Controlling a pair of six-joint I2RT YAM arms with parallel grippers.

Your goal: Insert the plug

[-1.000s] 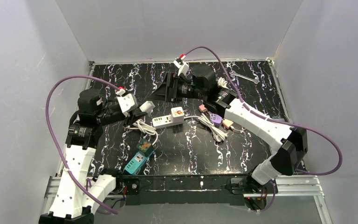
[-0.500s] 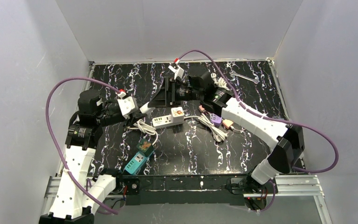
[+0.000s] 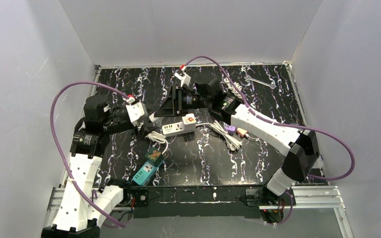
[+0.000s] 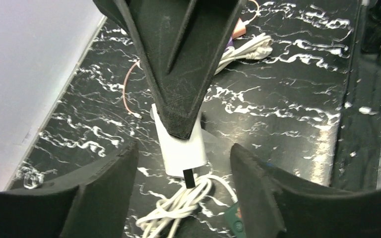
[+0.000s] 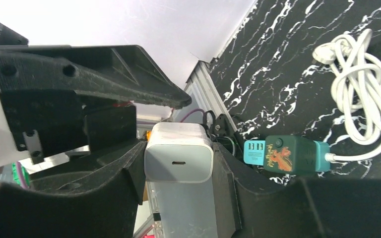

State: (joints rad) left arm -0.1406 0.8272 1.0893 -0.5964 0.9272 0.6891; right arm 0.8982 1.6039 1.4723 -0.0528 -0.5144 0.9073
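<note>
From above, my right arm has swung to the left since a second ago. My right jaws, which were hanging over the far middle of the surface [image 3: 203,158], now cover most of the plug [image 3: 154,118], which stood free at the tip of my left jaws before. My left arm has hardly moved. I read this as a handover: the plug passes to the side nearer to the white power strip [image 3: 178,128], which lies just beside it. In this view I cannot tell which way the plug points.

In the left wrist view my left jaws are open — bare surface shows between each of my fingers [image 4: 114,183] and the plug [image 4: 181,151]. Its long axis runs up and down the picture, a little tilted. The far end is under one of my dark right fingers [image 4: 176,74], and the near end comes toward this camera, above a coiled white cable [image 4: 178,208]. A small dark piece there may be a prong.

In the right wrist view my right jaws are closed on the plug [image 5: 178,158] — both sides are touching, as far as I can see. Its port face looks at this camera, so the long axis lies along the jaws. The prongs, I judge, point away, out in front.
</note>
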